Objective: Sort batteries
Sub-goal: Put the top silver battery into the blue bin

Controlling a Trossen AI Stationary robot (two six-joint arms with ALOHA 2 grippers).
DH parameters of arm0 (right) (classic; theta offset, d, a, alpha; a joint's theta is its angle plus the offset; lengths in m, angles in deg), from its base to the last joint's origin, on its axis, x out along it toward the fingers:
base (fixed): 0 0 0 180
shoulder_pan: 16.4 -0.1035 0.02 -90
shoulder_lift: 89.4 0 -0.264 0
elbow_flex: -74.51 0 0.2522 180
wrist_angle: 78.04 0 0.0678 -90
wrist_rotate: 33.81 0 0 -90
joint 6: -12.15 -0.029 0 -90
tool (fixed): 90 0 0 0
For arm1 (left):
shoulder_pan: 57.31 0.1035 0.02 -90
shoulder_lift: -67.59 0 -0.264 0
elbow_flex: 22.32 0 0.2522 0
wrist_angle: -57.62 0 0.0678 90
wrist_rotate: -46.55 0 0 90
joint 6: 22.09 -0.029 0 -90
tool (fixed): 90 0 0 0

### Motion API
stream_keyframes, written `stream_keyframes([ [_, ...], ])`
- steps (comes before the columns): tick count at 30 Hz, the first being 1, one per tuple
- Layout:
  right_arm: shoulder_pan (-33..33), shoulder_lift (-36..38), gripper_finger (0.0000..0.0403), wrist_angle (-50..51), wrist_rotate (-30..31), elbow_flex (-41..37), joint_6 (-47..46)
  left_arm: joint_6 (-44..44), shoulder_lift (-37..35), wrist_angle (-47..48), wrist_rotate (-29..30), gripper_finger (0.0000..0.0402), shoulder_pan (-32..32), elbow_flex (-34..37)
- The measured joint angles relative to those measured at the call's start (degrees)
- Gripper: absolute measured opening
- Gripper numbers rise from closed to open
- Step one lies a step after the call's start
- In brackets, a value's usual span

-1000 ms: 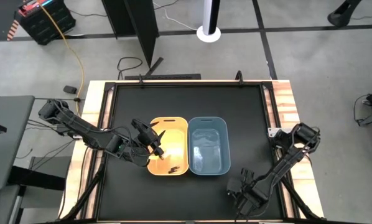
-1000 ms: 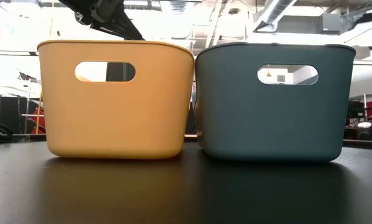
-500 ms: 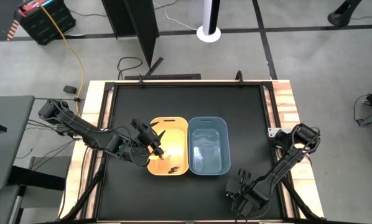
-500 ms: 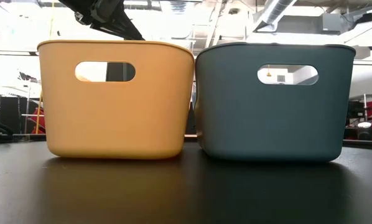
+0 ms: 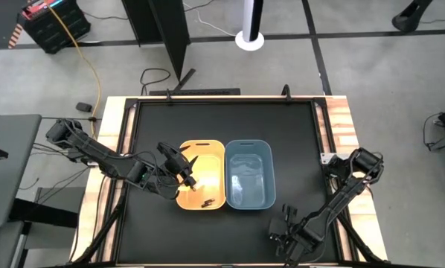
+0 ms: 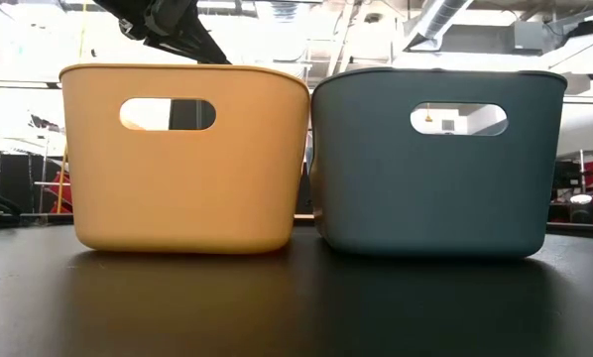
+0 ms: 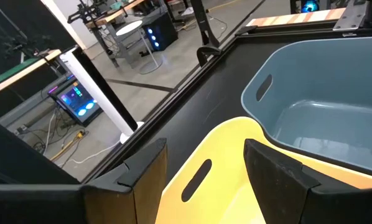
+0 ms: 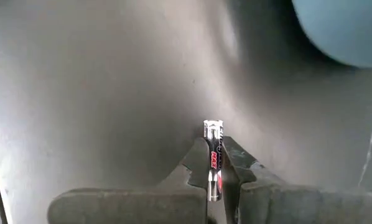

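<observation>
Near the front edge of the bench (image 5: 155,134), on its right side, the right hand (image 5: 277,238) sits low over the black surface with its fingers pinched narrowly on a single battery (image 8: 213,158). That battery is slim, dark along its body with a red mark and a silvery cap, and it stands out past the fingertips (image 8: 198,163) toward the bare bench top. A corner of the blue bin (image 8: 341,28) shows beyond it in the right wrist view, well apart from the hand.

Over the yellow bin (image 5: 202,147), the left hand (image 5: 187,179) hangs above the bin's left half with its fingers (image 7: 145,171) spread wide and nothing between them. A few small dark batteries (image 5: 205,201) lie on the floor of the yellow bin near its front end. The blue bin (image 5: 248,173) stands just beside the yellow one on its right, the two walls touching or nearly so in the low view. From above, the blue bin's floor looks pale, and whether any batteries lie in it I cannot tell.
</observation>
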Motion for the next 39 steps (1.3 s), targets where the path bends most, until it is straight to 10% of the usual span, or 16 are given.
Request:
stream_keyframes([
  [25, 1.7, 21.2, 0.0026, 0.3, 20.4, 1.5, 18.6, 0.0, 0.0, -0.2, 0.0, 0.0207, 0.0, 0.0],
  [39, 14.9, 24.3, 0.0077, 0.5, 18.0, 1.5, 29.4, 0.0, 0.0, -0.3, 0.0, 0.0207, 0.0, 0.0],
])
